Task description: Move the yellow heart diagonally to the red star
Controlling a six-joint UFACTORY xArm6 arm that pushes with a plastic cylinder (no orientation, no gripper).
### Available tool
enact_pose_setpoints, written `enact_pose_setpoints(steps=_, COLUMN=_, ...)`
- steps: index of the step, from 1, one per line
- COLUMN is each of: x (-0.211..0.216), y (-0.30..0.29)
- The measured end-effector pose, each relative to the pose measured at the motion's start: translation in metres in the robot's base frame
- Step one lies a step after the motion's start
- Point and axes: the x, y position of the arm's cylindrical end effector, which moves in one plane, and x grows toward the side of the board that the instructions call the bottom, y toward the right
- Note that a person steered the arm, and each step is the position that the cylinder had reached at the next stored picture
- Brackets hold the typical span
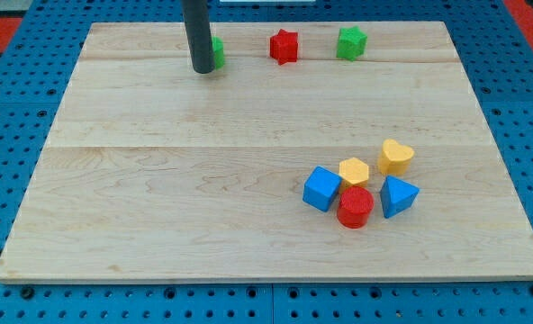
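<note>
The yellow heart (395, 156) lies at the view's lower right, at the upper right of a cluster of blocks. The red star (284, 46) sits near the view's top, right of centre-left. My tip (203, 68) rests on the board at the view's top left, well to the left of the red star and far from the yellow heart. The rod hides most of a green block (218, 51) just behind it.
A green hexagon-like block (351, 42) sits right of the red star. Around the heart lie a yellow hexagon (354, 171), a blue cube (321, 188), a red cylinder (356, 207) and a blue triangle (398, 195). The wooden board (158, 180) lies on blue pegboard.
</note>
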Motion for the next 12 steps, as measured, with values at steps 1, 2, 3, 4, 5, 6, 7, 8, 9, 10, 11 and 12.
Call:
enact_pose_setpoints(steps=1, x=-0.007, y=0.0)
enact_pose_setpoints(steps=2, x=-0.015, y=-0.001)
enact_pose_setpoints(steps=3, x=-0.01, y=-0.003)
enact_pose_setpoints(steps=4, x=0.031, y=0.007)
enact_pose_setpoints(steps=5, x=0.038, y=0.007)
enact_pose_setpoints(steps=6, x=0.041, y=0.02)
enact_pose_setpoints(steps=7, x=0.076, y=0.11)
enact_pose_setpoints(steps=8, x=0.135, y=0.203)
enact_pose_setpoints(steps=9, x=0.145, y=0.329)
enact_pose_setpoints(steps=10, x=0.163, y=0.399)
enact_pose_setpoints(steps=11, x=0.229, y=0.396)
enact_pose_setpoints(steps=12, x=0.225, y=0.321)
